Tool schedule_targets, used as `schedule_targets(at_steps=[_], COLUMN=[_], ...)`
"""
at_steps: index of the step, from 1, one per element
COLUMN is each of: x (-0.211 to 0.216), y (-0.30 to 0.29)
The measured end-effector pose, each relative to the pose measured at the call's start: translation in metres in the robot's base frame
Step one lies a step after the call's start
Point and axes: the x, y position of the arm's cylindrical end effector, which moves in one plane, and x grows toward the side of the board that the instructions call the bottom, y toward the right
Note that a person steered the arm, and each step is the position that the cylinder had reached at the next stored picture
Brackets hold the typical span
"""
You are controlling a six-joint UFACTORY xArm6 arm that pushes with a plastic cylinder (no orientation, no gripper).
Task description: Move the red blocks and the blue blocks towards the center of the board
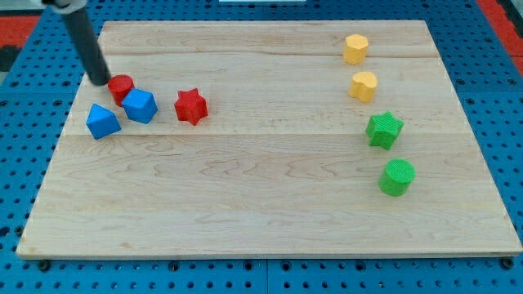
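Red cylinder (121, 86), blue cube (140, 106), blue wedge-like block (102, 122) and red star (191, 106) cluster near the board's (245, 220) left edge. Our rod has no jaws; my tip (100, 81) seems to touch the cylinder. Bare wood spans the centre.

Far at the view's left lie a red cylinder (121, 86) touching a blue cube (140, 106), a blue block (103, 121), and a red star (191, 106).
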Motion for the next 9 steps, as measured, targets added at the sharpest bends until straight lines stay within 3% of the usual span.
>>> schedule_targets(at_steps=[2,3,4,5,6,8,9], x=[0.039,0.037,0.038,0.007,0.031,0.008,0.072], y=[0.085,0.142,0.114,0.095,0.035,-0.043,-0.05])
